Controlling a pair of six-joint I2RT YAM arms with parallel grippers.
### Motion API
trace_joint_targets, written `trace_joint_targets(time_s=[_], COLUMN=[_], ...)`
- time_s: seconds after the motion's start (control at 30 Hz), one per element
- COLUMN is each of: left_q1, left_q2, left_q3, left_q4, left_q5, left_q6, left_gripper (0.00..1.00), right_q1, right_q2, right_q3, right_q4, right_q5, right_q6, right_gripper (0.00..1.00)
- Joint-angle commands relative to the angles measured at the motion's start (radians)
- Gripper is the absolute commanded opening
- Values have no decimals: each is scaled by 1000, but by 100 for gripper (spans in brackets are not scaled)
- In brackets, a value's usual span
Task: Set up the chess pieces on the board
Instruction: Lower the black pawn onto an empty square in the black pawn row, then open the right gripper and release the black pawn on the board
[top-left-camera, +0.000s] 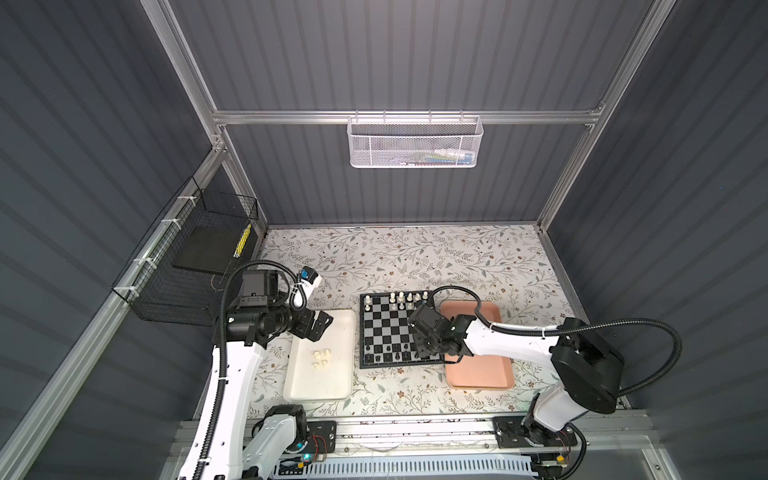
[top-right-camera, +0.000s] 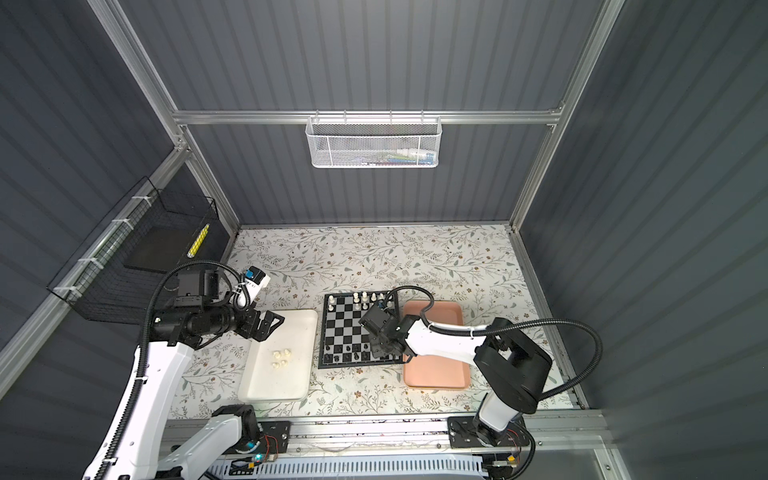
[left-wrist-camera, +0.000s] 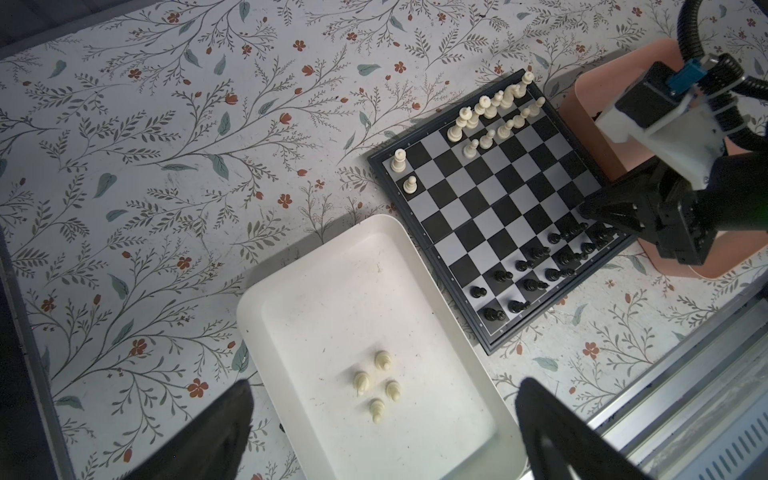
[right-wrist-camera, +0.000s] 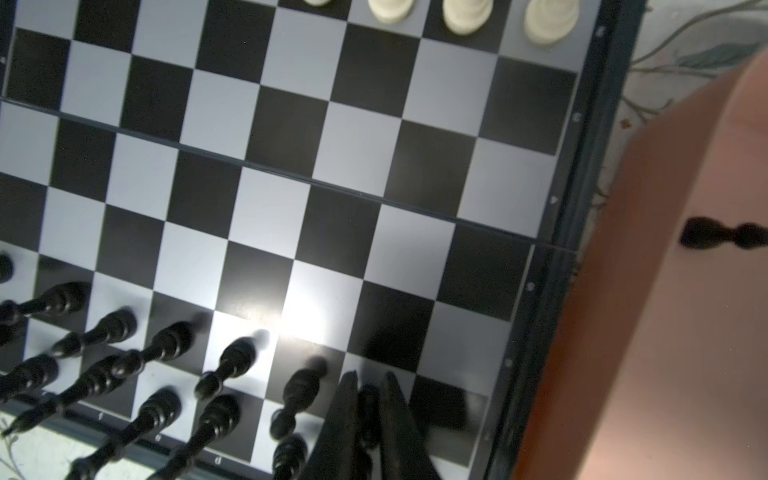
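- Four cream-white pieces (left-wrist-camera: 392, 390) lie loose in the white tray (left-wrist-camera: 415, 270), which sits just beside the board (left-wrist-camera: 490, 199). I take them for the last of that colour waiting their turn.
- Above them hangs the left gripper (top-left-camera: 322, 326), its fingers spread wide and holding nothing. From where it hovers, it looks ready to drop onto one of the four.
- Over at the board's near corner, on the side of the salmon-pink tray (top-left-camera: 478, 374), the right gripper (right-wrist-camera: 370, 376) is pinched narrowly around a slim black piece (right-wrist-camera: 368, 405). It holds the piece upright and low over the squares.
- That low, upright hold makes sense to me: the base must land flat on a single square, and the neighbouring black men (left-wrist-camera: 532, 266) stand close enough to be knocked.
- Squares at that end of the black rows look bare, so I judge this piece is meant for one of those gaps. Which square exactly, I cannot tell.
- One lone black chessman (right-wrist-camera: 723, 237) lies on its side in the salmon-pink tray, apparently next in line.
- Far across the board, the cream ranks (left-wrist-camera: 490, 108) have gaps that match the four pieces in the white tray.
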Motion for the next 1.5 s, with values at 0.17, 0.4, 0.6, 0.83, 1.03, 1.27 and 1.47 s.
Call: trace_joint_targets(time_s=[0.17,0.4,0.6,0.83,1.03,1.27,1.47], left_q1=[-4,-4,-4,-3,-4,-4,-4], left_q2=[-13,-13,-17,-19,-17,-17,-19], left_q3=[17,15,10,11,11,15,16], left_q4=[-19,-18,-18,-19,-19,-19,-19], left_q5=[22,25,25,23,30,28,26], left_q6=[-11,-11,-10,-9,-14,-14,-14], left_gripper=[99,100,100,100,99,99,100], right_q1=[7,9,9,9,9,9,9], right_q2=[11,6,12,11,8,-6,-11], right_q3=[30,34,33,36,37,39,53], right_q4=[-22,-24,-23,-23,-51,-57,-68], right_q5=[8,14,13,16,21,26,20], right_q6=[-15,-18,-16,-18,-22,-26,-43], right_gripper=[15,16,17,18,19,22,24])
